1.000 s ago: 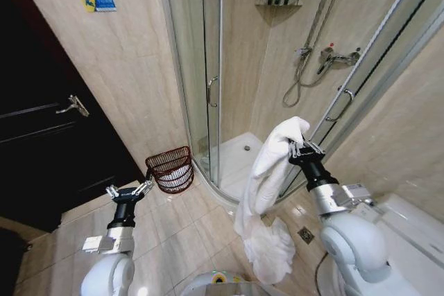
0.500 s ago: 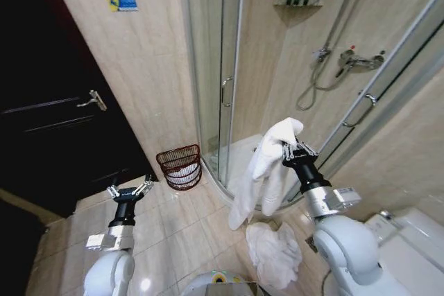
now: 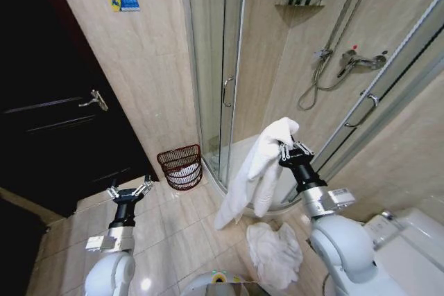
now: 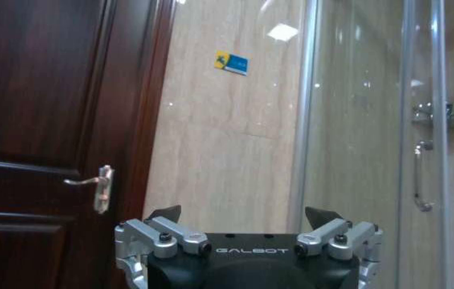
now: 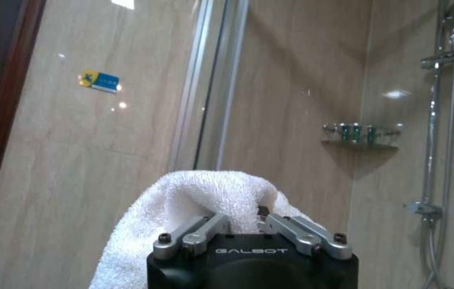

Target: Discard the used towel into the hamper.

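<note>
A white towel (image 3: 260,164) hangs from my right gripper (image 3: 288,149), which is shut on its top fold and held up in front of the shower. In the right wrist view the towel (image 5: 186,211) bulges over the fingers (image 5: 203,232). The hamper (image 3: 180,166), a dark reddish-brown open-weave basket with something white inside, stands on the floor against the wall beside the shower door, left of the towel. My left gripper (image 3: 129,190) is open and empty, low at the left, just short of the hamper; its fingers (image 4: 162,220) point at the wall.
A second white towel (image 3: 276,253) lies crumpled on the tiled floor below the hanging one. A curved glass shower enclosure (image 3: 225,88) stands behind, a dark wooden door (image 3: 48,116) at the left and a white toilet (image 3: 409,240) at the lower right.
The view has shifted slightly. My right gripper has carried the towel a little left and its hanging end has swung leftward. The left arm has not moved.
</note>
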`<state>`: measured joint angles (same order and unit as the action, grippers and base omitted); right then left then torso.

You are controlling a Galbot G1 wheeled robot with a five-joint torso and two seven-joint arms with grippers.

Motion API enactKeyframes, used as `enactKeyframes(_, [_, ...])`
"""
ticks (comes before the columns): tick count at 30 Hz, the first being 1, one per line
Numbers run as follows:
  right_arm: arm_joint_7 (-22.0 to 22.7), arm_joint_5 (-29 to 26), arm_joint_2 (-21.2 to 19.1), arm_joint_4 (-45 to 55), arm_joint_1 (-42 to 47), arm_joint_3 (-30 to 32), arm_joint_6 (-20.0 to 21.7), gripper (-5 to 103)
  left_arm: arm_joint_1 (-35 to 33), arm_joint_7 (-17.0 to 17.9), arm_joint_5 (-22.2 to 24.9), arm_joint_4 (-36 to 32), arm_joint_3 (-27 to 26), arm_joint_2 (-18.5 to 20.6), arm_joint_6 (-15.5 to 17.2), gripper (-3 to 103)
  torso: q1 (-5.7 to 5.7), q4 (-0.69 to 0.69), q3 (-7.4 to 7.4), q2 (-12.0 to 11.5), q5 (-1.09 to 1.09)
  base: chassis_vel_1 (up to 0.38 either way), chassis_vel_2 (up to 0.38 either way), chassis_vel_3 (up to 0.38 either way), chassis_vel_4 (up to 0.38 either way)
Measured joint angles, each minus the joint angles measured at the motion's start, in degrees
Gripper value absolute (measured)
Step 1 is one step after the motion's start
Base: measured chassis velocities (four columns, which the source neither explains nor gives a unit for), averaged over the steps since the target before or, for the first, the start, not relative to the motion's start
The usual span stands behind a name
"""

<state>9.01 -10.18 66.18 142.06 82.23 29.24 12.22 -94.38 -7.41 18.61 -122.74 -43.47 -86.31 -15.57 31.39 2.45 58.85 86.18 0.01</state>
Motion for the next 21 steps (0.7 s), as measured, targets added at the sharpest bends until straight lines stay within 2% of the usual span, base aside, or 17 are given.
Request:
enactKeyframes(4, [-0.07, -0.08, -0.09, -0.41, -0.27, -0.41, -0.45, 9, -0.29, 0.14, -0.43, -0.24, -0.16, -0.33, 0.09, 100, 0.00, 0.01, 0.00, 0.00, -0.05, 0.164, 0.130, -0.124, -0.134])
enactKeyframes(6, [-0.21, -0.18, -0.27, -0.67, -0.41, -0.59, -0.58, 9, -0.47, 0.22, -0.76, -0.49, -0.32, -0.67, 0.13, 100, -0.01, 0.01, -0.01, 0.01, 0.00, 0.157, 0.163, -0.148, -0.151])
enactKeyframes(21, [-0.17, -1.42, -1.76, -2.18, -2.42, -2.03, -0.89, 9, -0.93, 0.40, -2.13, -1.46, -0.11, -3.06, -0.02, 100, 0.00, 0.00, 0.00, 0.00, 0.00, 0.121, 0.129, -0.128, -0.131])
